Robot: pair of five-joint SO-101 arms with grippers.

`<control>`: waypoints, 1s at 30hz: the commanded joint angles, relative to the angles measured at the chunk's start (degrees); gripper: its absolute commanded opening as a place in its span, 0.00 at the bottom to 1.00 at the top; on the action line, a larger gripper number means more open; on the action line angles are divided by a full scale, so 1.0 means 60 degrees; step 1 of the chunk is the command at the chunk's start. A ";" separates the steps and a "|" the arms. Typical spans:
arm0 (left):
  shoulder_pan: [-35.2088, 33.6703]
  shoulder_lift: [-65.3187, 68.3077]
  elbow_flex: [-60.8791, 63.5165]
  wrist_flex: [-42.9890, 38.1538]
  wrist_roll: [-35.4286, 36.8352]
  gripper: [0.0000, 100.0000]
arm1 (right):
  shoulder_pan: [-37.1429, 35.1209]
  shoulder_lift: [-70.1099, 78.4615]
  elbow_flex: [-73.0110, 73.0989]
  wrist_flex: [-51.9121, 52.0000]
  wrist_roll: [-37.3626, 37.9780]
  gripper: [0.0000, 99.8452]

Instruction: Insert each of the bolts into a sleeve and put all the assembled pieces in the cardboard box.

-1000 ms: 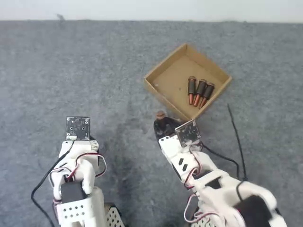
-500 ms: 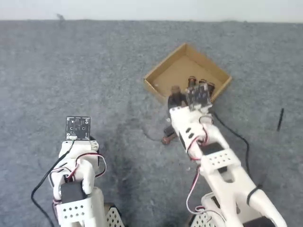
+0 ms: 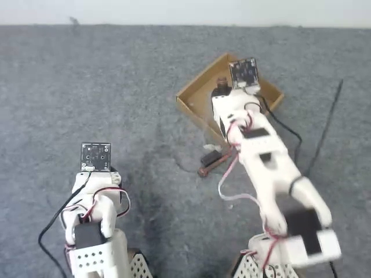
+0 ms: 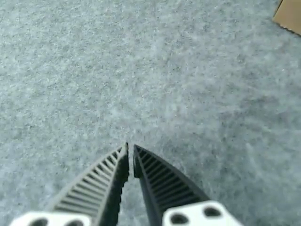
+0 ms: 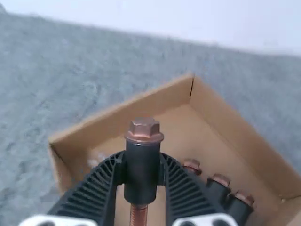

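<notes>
My right gripper (image 5: 141, 181) hangs over the cardboard box (image 5: 108, 117), its ribbed black fingers clamped on a smooth black sleeve (image 5: 141, 165). A copper bolt (image 5: 144, 131) runs through the sleeve, hex head at one end and threaded tip poking out at the other. The box is shallow, square and open-topped, made of plain brown card. Three assembled pieces (image 5: 218, 186) lie side by side on its floor towards the right wall.

In the high view a loose bolt (image 3: 204, 170) lies on the grey carpet (image 4: 188, 70) just near of the box, partly under my right arm. I cannot tell whether it has a sleeve on it. A thin black cable (image 3: 324, 130) trails to the right.

My left gripper (image 4: 130, 148) sits well to the left, low over the fuzzy carpet, closed to a sliver on nothing.
</notes>
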 commanded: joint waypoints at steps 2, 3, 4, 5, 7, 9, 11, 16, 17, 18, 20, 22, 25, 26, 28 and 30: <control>-0.0029 -0.0161 -0.0095 0.0000 -0.0073 0.01 | 0.0374 0.1473 -0.2271 0.0725 -0.0103 0.01; -0.0029 -0.0161 -0.0095 0.0000 -0.0073 0.01 | 0.0403 0.1839 -0.2623 0.0916 -0.0103 0.01; -0.0029 -0.0161 -0.0095 0.0000 -0.0073 0.01 | 0.0403 0.2205 -0.2930 0.1165 -0.0073 0.01; -0.0029 -0.0161 -0.0095 0.0000 -0.0073 0.01 | 0.0403 0.2513 -0.3209 0.1473 -0.0059 0.01; -0.0029 -0.0161 -0.0095 0.0000 -0.0073 0.01 | 0.0403 0.3055 -0.3751 0.2059 -0.0059 0.01; -0.0029 -0.0161 -0.0095 -0.0015 -0.0073 0.01 | 0.0403 0.3465 -0.4176 0.2410 -0.0059 0.01; -0.0029 -0.0161 -0.0095 -0.0015 -0.0073 0.01 | 0.0403 0.3729 -0.4484 0.2571 -0.0059 0.01; -0.0029 -0.0161 -0.0095 -0.0015 -0.0073 0.01 | 0.0359 0.3832 -0.4645 0.2630 -0.0059 0.10; -0.0029 -0.0161 -0.0095 -0.0015 -0.0073 0.01 | 0.0359 0.3832 -0.4645 0.2630 -0.0059 0.13; -0.0029 -0.0161 -0.0095 -0.0015 -0.0073 0.01 | 0.0359 0.3832 -0.4630 0.2630 -0.0059 0.16; -0.0029 -0.0161 -0.0095 -0.0015 -0.0073 0.01 | 0.0359 0.3832 -0.4630 0.2630 -0.0059 0.18; -0.0029 -0.0161 -0.0095 -0.0015 -0.0073 0.01 | 0.0374 0.3817 -0.4630 0.2630 -0.0059 0.18; -0.0029 -0.0161 -0.0095 -0.0015 -0.0073 0.01 | 0.0388 0.3480 -0.4630 0.3187 -0.0059 0.13; -0.0029 -0.0161 -0.0095 -0.0015 -0.0073 0.01 | 0.0388 0.3260 -0.4630 0.3538 -0.0059 0.12; -0.0029 -0.0161 -0.0095 -0.0015 -0.0073 0.01 | 0.0359 0.2689 -0.4630 0.4374 -0.0059 0.08; -0.0029 -0.0161 -0.0095 -0.0015 -0.0073 0.01 | 0.0330 0.2015 -0.4630 0.5267 -0.0059 0.03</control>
